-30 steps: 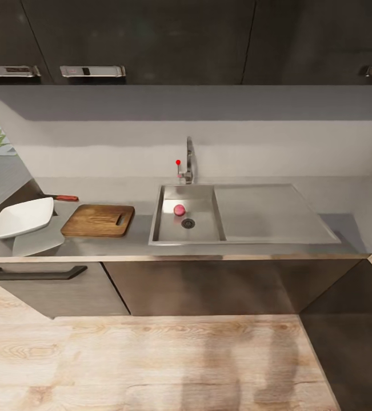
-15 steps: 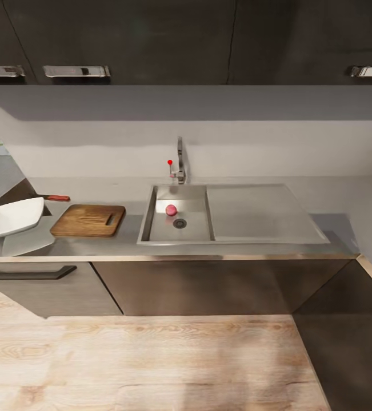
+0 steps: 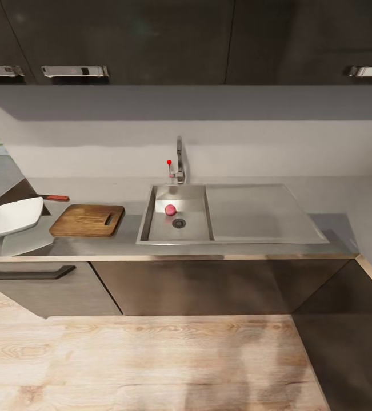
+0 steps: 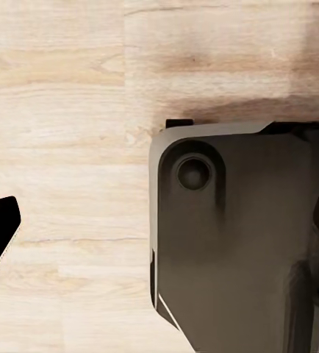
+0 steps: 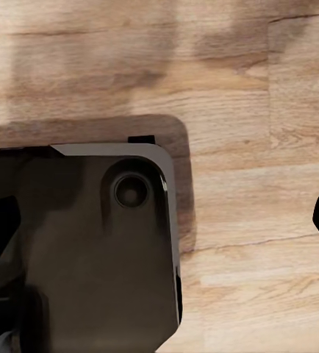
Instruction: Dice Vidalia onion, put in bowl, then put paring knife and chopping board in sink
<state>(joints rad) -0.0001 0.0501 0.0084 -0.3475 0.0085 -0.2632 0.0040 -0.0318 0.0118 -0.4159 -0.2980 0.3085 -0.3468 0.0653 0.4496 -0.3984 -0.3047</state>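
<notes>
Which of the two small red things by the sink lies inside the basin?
The Vidalia onion, a pinkish-red bulb beside the drain. The tiny red faucet knob stands above the sink.

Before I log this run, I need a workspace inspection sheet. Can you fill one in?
Surface: grey countertop, unobstructed along its front edge.
Job's things: Vidalia onion in the sink, near the drain; chopping board left of the sink; paring knife behind the board; bowl at far left.
Clutter: nothing seen.
Grippers: fingertips at wrist-view edges over wooden floor; state unclear.
Cables: nothing seen.
Surroundings: faucet, dark cabinets.
</notes>
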